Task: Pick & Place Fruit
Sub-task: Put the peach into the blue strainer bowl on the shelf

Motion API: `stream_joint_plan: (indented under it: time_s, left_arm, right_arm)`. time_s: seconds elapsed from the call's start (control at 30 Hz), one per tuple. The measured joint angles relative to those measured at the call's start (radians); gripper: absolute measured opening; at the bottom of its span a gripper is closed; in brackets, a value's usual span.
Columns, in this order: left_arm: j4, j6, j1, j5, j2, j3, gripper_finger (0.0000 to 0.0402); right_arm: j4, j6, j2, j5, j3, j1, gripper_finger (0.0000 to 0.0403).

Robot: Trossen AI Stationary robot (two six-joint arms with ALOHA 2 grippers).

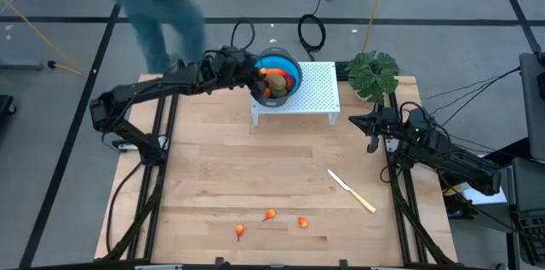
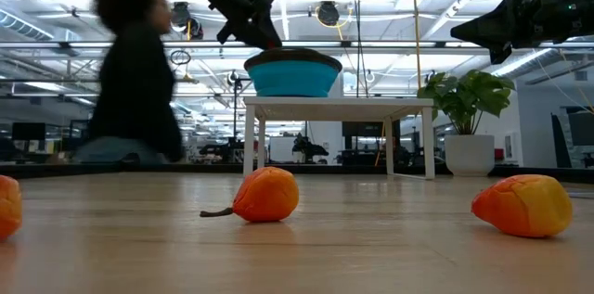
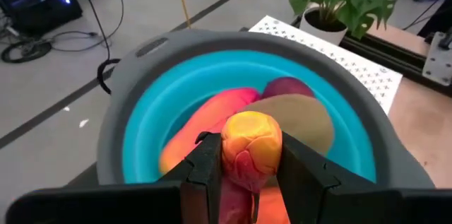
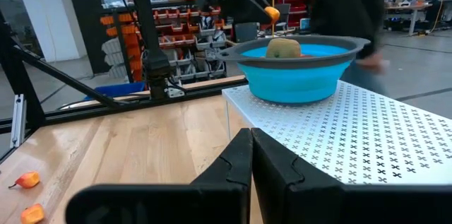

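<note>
A blue bowl [image 1: 289, 72] with a grey rim stands on a white perforated stand [image 1: 317, 91] at the table's far edge. In it lie an elongated red-yellow fruit [image 3: 205, 121], a brown-green oval [image 3: 300, 114] and a dark red ball [image 3: 286, 86]. My left gripper [image 3: 251, 160] hangs over the bowl's left rim, shut on a small orange-red fruit [image 3: 251, 143]. Three more small orange-red fruits [image 1: 270, 215] lie near the table's front edge. My right gripper [image 1: 372, 131] waits shut at the table's right, holding nothing. My left gripper pinches the small orange-red fruit by two opposite sides [image 3: 232, 150] between its two fingers. The fingers come from the table's left, slanting down toward the bowl. The fruit [image 4: 272, 13] hangs clear above the bowl's inside, touching none of the fruit below.
A knife with a pale-yellow handle [image 1: 352, 192] lies right of centre. A potted plant [image 1: 373, 72] stands at the far right corner beside the stand. A person [image 1: 149, 2] moves past beyond the table's far left corner. Bare wood spreads between stand and front edge.
</note>
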State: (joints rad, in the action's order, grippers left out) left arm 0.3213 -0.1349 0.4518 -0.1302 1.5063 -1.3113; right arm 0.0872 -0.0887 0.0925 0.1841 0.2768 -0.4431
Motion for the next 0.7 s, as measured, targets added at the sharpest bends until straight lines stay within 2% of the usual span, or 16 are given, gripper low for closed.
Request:
stream_joint_plan:
  time_s: [0.37, 0.7]
  left_arm:
    - [0.004, -0.032, 0.052, 0.025, 0.0, 0.0, 0.0106]
    - [0.033, -0.057, 0.05, 0.025, 0.014, 0.0, 0.0106]
  right_arm:
    - [0.0, 0.0, 0.0, 0.0, 0.0, 0.0, 0.0]
    - [0.0, 0.007, 0.0, 0.0, 0.0, 0.0, 0.0]
